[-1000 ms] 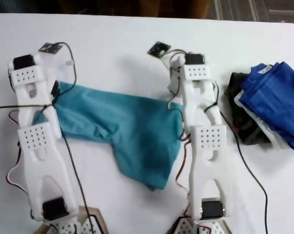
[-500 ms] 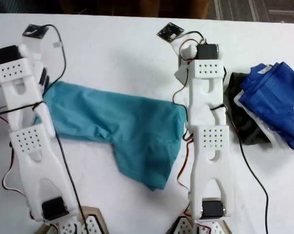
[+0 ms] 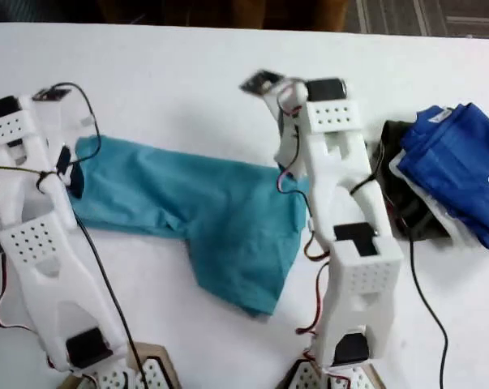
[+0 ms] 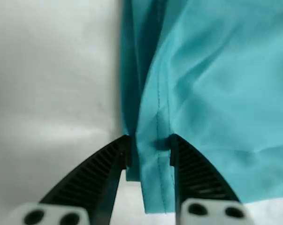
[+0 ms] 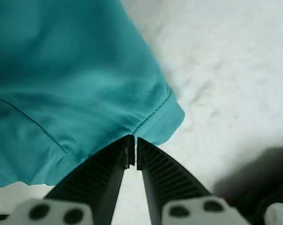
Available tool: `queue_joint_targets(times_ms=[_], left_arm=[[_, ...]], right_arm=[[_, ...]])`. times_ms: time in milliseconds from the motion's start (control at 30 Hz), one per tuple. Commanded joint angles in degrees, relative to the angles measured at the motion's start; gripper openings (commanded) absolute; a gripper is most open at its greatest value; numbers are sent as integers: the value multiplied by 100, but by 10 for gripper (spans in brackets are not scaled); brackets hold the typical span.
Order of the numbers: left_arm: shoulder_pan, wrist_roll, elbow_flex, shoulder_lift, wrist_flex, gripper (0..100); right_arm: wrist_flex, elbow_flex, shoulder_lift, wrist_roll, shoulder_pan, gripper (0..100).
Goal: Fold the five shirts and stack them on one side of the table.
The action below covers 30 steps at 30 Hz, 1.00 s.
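Teal shirt point(image 3: 220, 215) lies stretched left-to-right mid-table, right between the arms. Left gripper point(image 4: 149, 143) is open over its left hem and right gripper point(image 5: 134, 140) looks shut and empty near the right edge. Folded stack point(image 3: 455, 174) sits just off to the right.

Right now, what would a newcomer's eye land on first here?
A teal shirt lies spread on the white table between the two arms. The left gripper is open over one of its edges and the right gripper is shut and empty near the other. Folded shirts, blue on top, are stacked at the table's right side.
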<state>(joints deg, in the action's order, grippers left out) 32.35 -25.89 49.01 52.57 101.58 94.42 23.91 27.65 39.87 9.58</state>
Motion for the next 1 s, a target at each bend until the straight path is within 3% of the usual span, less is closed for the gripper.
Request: queue_joint_targets(times_ms=[0, 200, 467, 967], left_arm=[[-97, -44, -84, -413, -18, 161], [-53, -70, -22, -167, -53, 161], [149, -624, 259, 563, -9, 161], [475, -659, 1059, 721, 53, 161]], right_arm=[[-875, -862, -418, -18, -303, 18], [-1903, -1732, -418, 422, -646, 18], [-2440, -1978, -259, 949, -804, 18], [-2202, -1257, 400, 949, -1226, 18]])
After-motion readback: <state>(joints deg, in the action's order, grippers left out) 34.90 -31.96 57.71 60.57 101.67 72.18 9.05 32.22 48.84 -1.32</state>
